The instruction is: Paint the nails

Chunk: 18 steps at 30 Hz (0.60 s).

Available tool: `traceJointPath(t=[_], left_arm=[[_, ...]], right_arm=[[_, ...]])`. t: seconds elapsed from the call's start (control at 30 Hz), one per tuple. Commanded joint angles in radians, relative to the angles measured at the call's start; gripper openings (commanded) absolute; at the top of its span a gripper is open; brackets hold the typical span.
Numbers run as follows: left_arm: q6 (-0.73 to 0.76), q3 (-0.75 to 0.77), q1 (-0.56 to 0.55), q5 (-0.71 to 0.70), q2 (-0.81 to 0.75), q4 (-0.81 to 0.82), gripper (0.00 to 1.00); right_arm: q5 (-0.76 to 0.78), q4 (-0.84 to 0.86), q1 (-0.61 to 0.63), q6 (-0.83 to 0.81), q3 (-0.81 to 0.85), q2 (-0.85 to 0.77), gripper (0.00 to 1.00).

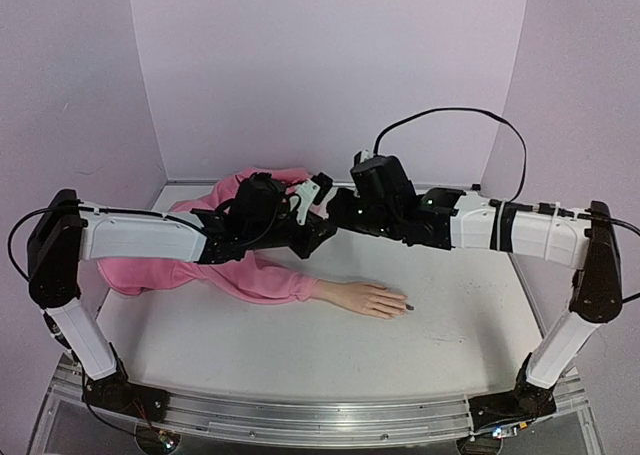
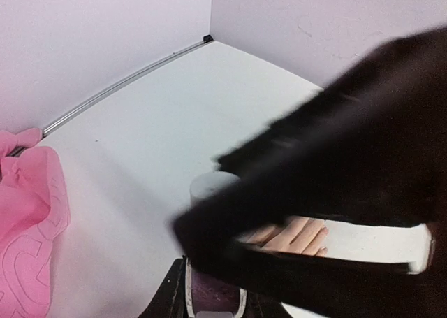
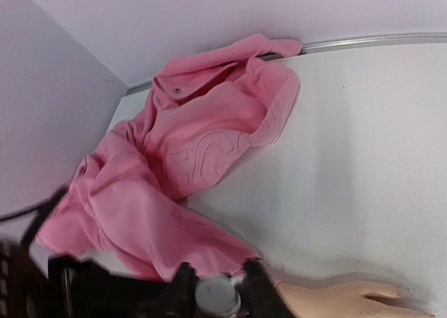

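Note:
The mannequin hand [image 1: 368,298] lies palm down on the white table, its pink sleeve [image 1: 265,278] running back to the left. One of the nails [image 1: 408,306] at the fingertips looks dark; the others are too small to tell. Both grippers meet in the air behind the wrist. My left gripper [image 2: 213,293] is shut on a dark purple polish bottle [image 2: 209,297], held upright. Its white cap [image 3: 218,295] sits between the fingers of my right gripper [image 3: 220,290], which close on it from the right. The right gripper's black body [image 2: 335,157] hides the lower right part of the left wrist view; skin-toned fingers [image 2: 300,235] show beneath it.
A pink sweatshirt [image 3: 188,157] lies bunched at the back left of the table, towards the corner. Lilac walls enclose the table [image 1: 300,345] at the back and on both sides, with a metal strip [image 2: 119,87] along the base of the wall.

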Motion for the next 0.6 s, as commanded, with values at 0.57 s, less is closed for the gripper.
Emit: traceJointPath(t=[0.57], left_arm=[[-0.178,-0.158,0.057,0.880,-0.313,0.045,0.00]], right_arm=[[-1.154,0.040,-0.108,-0.494,-0.097,-0.250,0.64]])
